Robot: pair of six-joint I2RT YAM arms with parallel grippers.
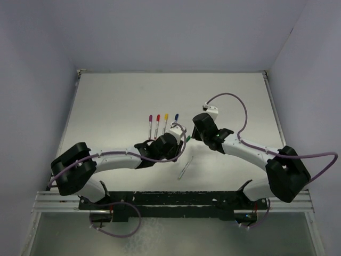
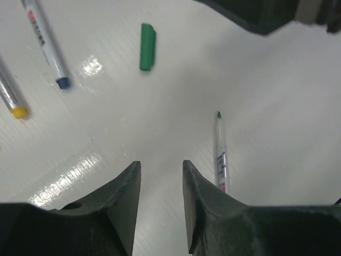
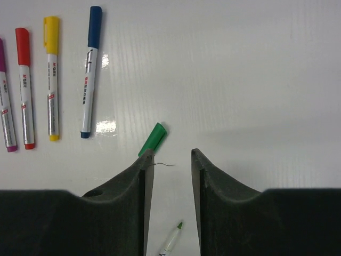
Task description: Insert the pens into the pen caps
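Note:
A loose green cap point(image 1: 188, 138) lies on the white table between my two grippers. It also shows in the left wrist view point(image 2: 147, 46) and in the right wrist view point(image 3: 154, 138), just past my left fingertip. An uncapped green-tipped pen point(image 1: 184, 170) lies nearer the arms; it shows beside the right finger in the left wrist view point(image 2: 220, 154), and its tip shows in the right wrist view point(image 3: 171, 242). My left gripper point(image 1: 178, 140) point(image 2: 161, 168) is open and empty. My right gripper point(image 1: 194, 133) point(image 3: 169, 154) is open and empty, close above the cap.
Capped pens lie side by side at the table's middle: purple point(image 3: 5, 101), red point(image 3: 24, 88), yellow point(image 3: 51, 77) and blue point(image 3: 89, 69). In the top view the row point(image 1: 162, 124) lies left of the grippers. Grey walls stand round the table.

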